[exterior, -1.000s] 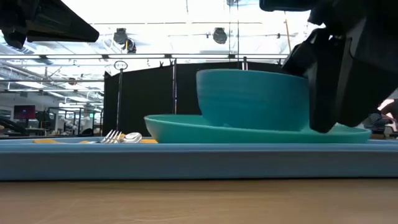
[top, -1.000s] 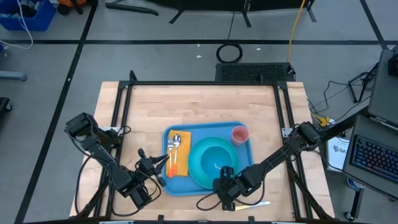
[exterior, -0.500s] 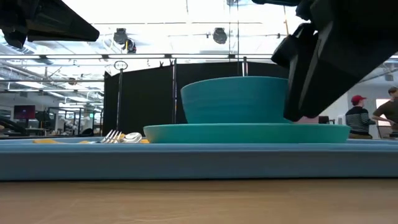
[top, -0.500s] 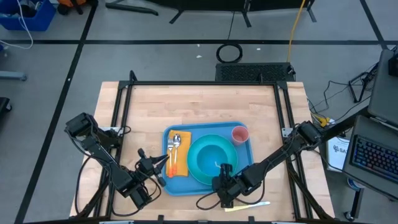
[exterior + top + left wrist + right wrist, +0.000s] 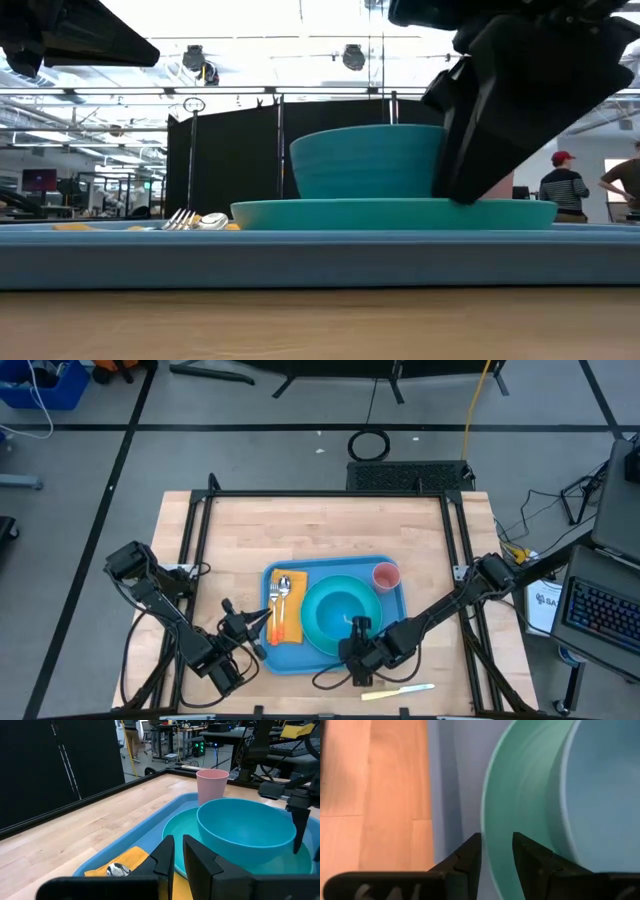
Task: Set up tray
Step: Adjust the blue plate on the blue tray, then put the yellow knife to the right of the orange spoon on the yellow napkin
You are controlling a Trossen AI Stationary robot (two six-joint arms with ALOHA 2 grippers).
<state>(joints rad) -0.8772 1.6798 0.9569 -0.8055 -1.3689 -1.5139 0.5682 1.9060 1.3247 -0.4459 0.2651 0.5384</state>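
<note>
The blue tray [image 5: 393, 605] lies mid-table. On it stands a teal plate [image 5: 318, 640] with a teal bowl [image 5: 338, 610] on top, a pink cup [image 5: 385, 575] at the far right corner, and a fork and spoon [image 5: 281, 592] on an orange napkin [image 5: 285, 622]. My right gripper [image 5: 355, 628] is at the plate's near right rim, part open around it. My left gripper [image 5: 262, 628] hovers at the tray's left edge beside the napkin; its fingers [image 5: 167, 857] leave only a slit, with nothing seen in it. My right gripper has the plate's rim [image 5: 492, 820] between its two fingers, one over the plate's inside and one outside over the tray floor. It comes slanting down from the table's near right. The plate lies flat on the tray, the bowl upright on it.
A knife with a yellow handle [image 5: 398, 691] lies on the bare wood near the table's front edge, in front of the tray's right end. Black frame rails run along the table's left, right and far sides. Free wood lies beyond the tray's far side.
The plate with the bowl has slid a little toward the table's left on the tray and now lies flat, with my right gripper moving along at its rim and rolling slightly. My left arm has kept still.
</note>
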